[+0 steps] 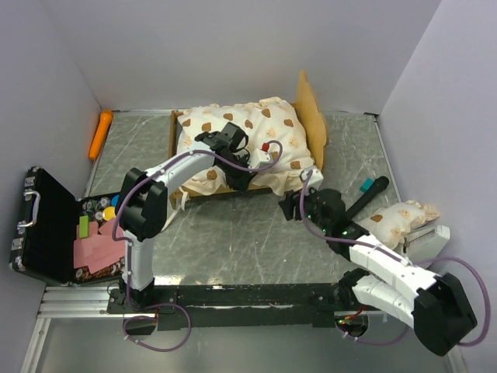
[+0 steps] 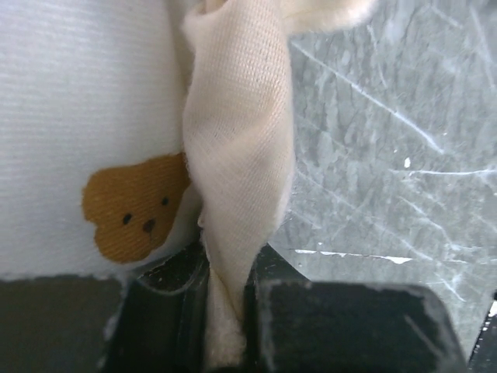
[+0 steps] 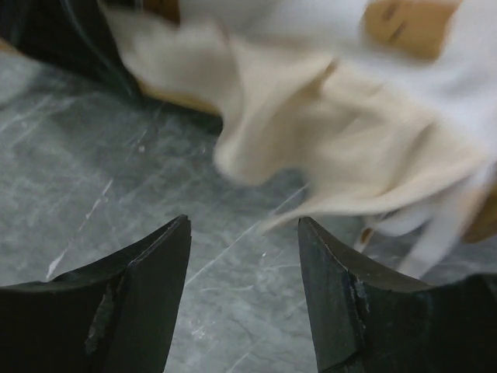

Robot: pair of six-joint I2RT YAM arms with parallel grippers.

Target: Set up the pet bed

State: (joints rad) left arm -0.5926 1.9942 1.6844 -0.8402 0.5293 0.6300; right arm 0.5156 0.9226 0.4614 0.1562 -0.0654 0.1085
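Left gripper (image 2: 227,311), bottom centre: narrow, clamping mattress ruffle (image 2: 237,155). Right gripper (image 3: 245,264): wide, empty. Pet bed (image 1: 312,109) top centre, mattress (image 1: 279,124) bunched across it. Risk of thin ruffle slipping free under pull, mattress slumping off near edge.

You have the pet bed (image 1: 313,109) at 12 o'clock on the surface (image 1: 233,241), with the mattress (image 1: 210,128) on it, spilling over the near rail. Your left end effector (image 2: 229,295) is at the mattress's near edge, ruffle between its fingers. Your right end effector (image 3: 245,249) is just before the bed's near right corner, cloth just ahead. The pillow (image 1: 400,217) is at 3 o'clock, with a handled tool (image 1: 365,196) between it and the bed. The case (image 1: 43,233) is at 9 o'clock and the long toy (image 1: 101,134) at 10, by the wall.
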